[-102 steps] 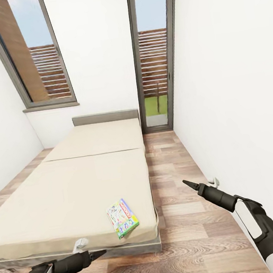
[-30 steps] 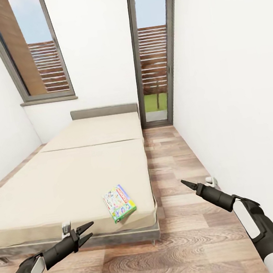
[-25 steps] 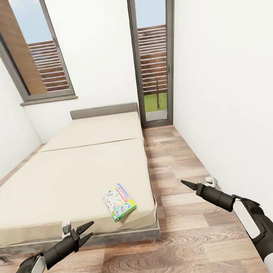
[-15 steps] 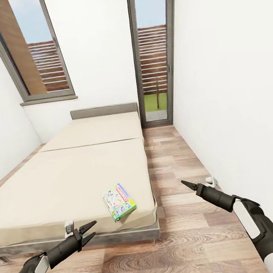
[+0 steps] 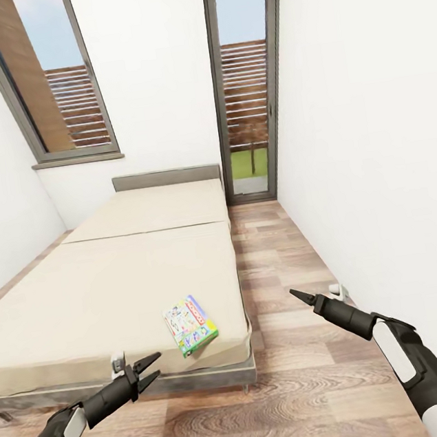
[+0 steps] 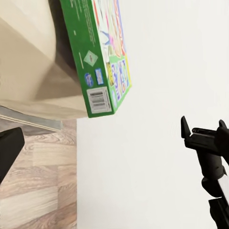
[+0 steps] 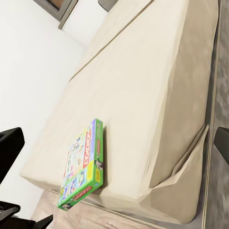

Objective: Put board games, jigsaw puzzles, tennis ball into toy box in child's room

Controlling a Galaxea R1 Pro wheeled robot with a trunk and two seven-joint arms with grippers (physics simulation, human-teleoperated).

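One board game [image 5: 190, 325], a flat green-edged box with busy print, lies near the front right corner of the bed [image 5: 117, 288]. The left wrist view shows the board game [image 6: 102, 57] close by, and the right wrist view shows the board game [image 7: 83, 167] on the beige mattress [image 7: 143, 86]. My left gripper [image 5: 151, 370] is open and empty, low in front of the bed's front edge, left of the game. Held over the floor to the right of the bed, my right gripper [image 5: 296, 295] has its fingers apart and nothing between them. The toy box, table, puzzles and ball are out of view.
A strip of wood floor [image 5: 279, 252] runs between the bed and the white right wall [image 5: 376, 154] to a glass door [image 5: 244, 104]. A small white piece is mounted on my right arm's wrist. Another small white piece [image 5: 117, 361] is mounted on my left arm's wrist.
My left gripper was shut 3.4 s ago and now stands open. Over the last second it has crept right towards the game. The right arm has stayed still.
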